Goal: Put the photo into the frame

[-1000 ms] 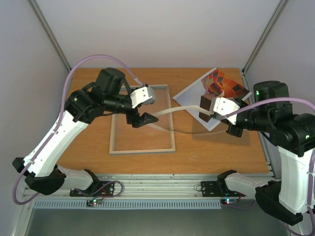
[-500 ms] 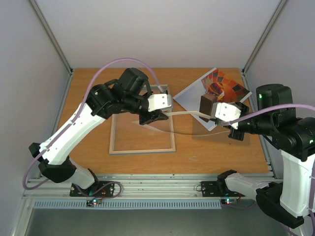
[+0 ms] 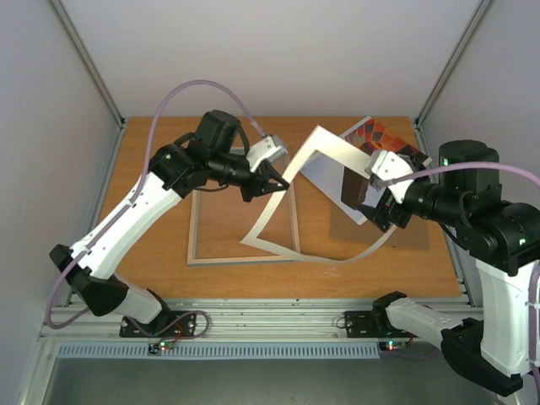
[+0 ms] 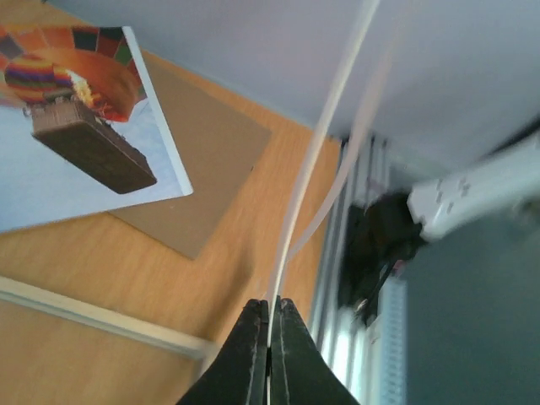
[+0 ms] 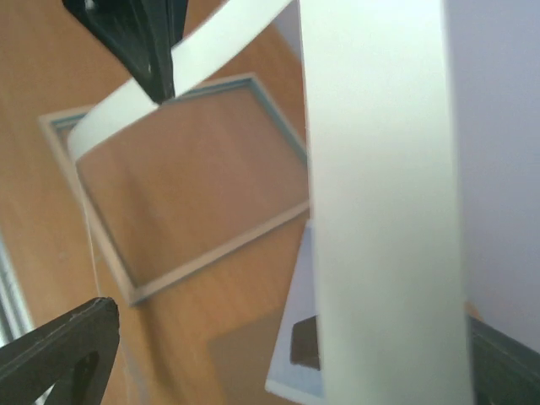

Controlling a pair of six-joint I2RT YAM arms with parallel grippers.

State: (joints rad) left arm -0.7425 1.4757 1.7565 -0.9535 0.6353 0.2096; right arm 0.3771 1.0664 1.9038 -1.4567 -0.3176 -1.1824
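**Progress check: white mat [image 3: 342, 145] going up, photo [image 4: 51, 181] waiting off to the side**

Left gripper [image 4: 270, 314] is pinching one thin edge of the mat, fingers shut tight on it. It's holding the card up in the air, so it's twisting and bowing above the frame [image 3: 243, 259]. Right gripper [image 5: 291, 325] is sitting with its jaws spread wide. A broad strip of mat is running between them, and I'm not seeing it clamped.

Frame is lying flat on the table [image 3: 363, 270] under the left arm, with only bare wood showing through the pane. Photo is lying at the far right, beside the frame and not in it. It's overlapping the brown backing board [image 4: 215, 160], with a dark brown block [image 4: 93, 148] resting on top of it.

I'm reading this as the clearing step, with the photo part not yet started. Next move is probably parking the mat somewhere clear of both frame and photo without creasing it. After that I'm guessing it's about getting the block off and catching an edge of that flat print.
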